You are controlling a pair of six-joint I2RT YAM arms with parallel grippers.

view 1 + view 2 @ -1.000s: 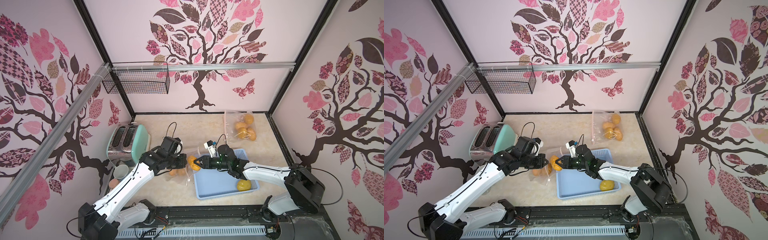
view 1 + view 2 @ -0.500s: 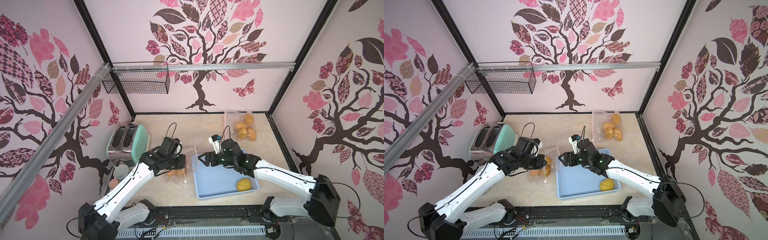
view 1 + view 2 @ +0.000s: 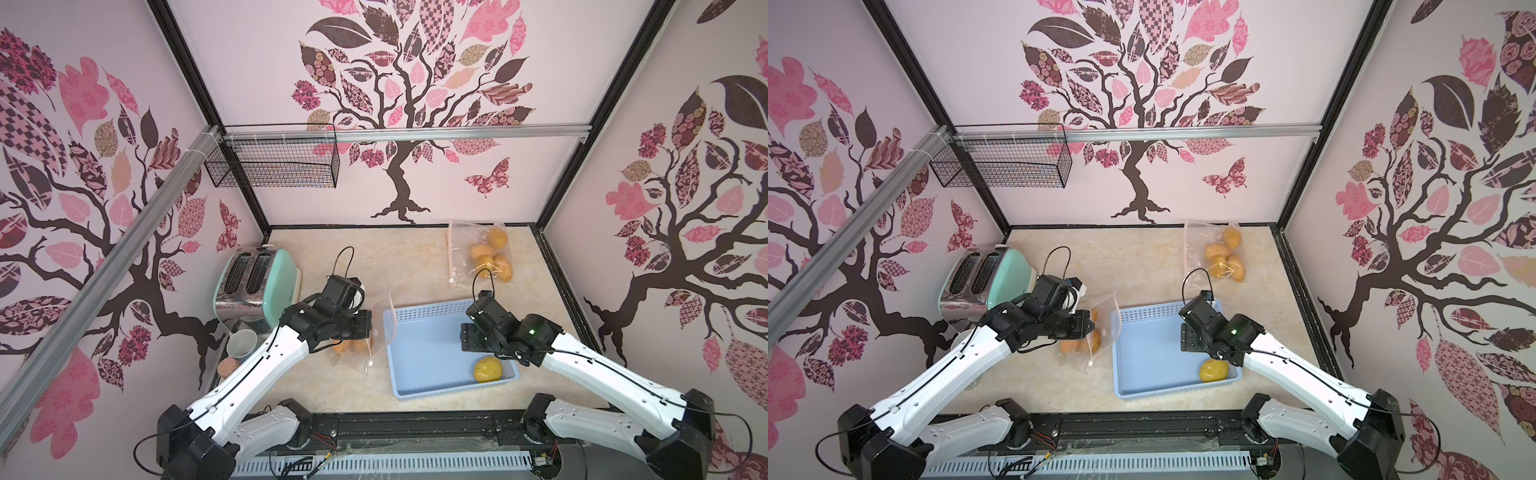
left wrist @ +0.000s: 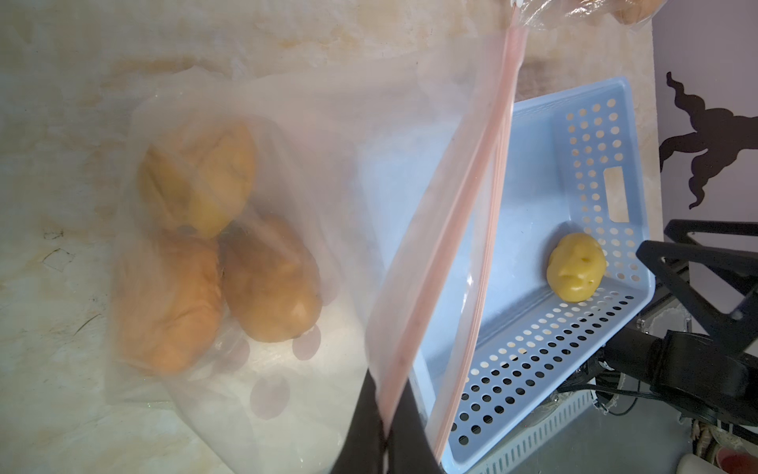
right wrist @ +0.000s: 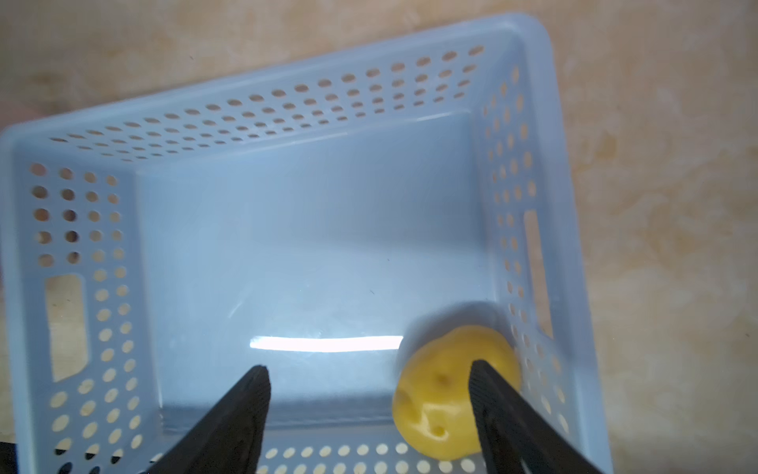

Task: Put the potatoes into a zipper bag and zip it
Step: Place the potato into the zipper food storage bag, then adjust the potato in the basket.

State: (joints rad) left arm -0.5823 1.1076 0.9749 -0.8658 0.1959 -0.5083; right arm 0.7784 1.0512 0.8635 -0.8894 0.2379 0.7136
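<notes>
My left gripper (image 4: 385, 414) is shut on the pink zipper rim of a clear zipper bag (image 4: 369, 172) and holds its mouth up beside the blue basket (image 3: 415, 311). Three orange-brown potatoes (image 4: 270, 283) lie inside this bag, which shows in both top views (image 3: 376, 332) (image 3: 1104, 328). One smooth yellow potato (image 5: 447, 394) rests in the basket's near right corner (image 3: 488, 369). My right gripper (image 5: 368, 366) hangs open over the basket floor. One finger crosses in front of the yellow potato, with nothing held.
A second clear bag (image 3: 461, 249) with several potatoes (image 3: 490, 253) lies at the back right. A mint toaster (image 3: 257, 286), a cup (image 3: 242, 343) and a pinkish fruit (image 3: 227, 366) stand at the left. A wire basket (image 3: 276, 164) hangs on the back wall.
My right gripper let an orange potato go at the bag's mouth, opened, and swung right across the basket to the yellow potato. The left gripper kept its hold on the bag.
</notes>
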